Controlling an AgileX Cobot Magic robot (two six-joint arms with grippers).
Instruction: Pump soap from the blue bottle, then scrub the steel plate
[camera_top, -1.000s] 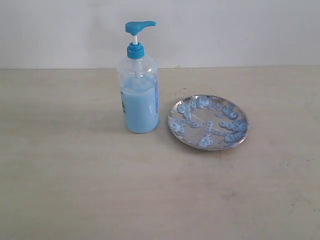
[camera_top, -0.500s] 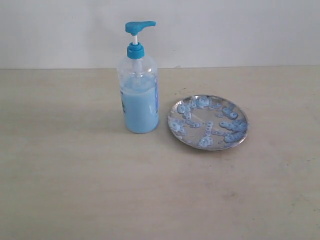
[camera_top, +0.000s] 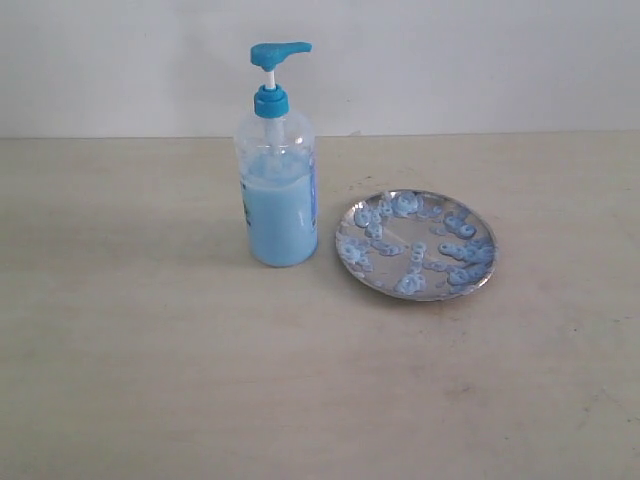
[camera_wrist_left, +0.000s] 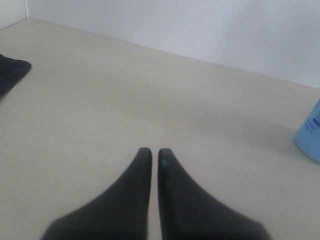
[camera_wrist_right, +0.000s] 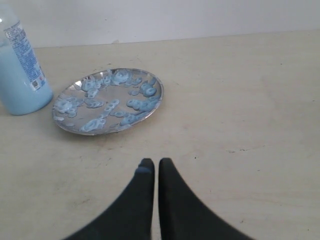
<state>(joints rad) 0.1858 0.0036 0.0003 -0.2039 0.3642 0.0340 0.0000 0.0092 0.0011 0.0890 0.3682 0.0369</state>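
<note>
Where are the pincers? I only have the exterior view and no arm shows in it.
Observer: Left pincer is shut and empty over the table; only a sliver of the blue bottle shows in its view.
Operator: And the right one?
Observer: Right pincer is shut too, pointing at the steel plate, short of its rim.
Operator: Anything else I miss?
Observer: A dark shape lies at the left wrist view's edge; I cannot tell what it is.

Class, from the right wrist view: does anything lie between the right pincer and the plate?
Nothing visible does. Only bare table lies between the right pincer and the plate; the bottle stands beside the plate, off that line.
</note>
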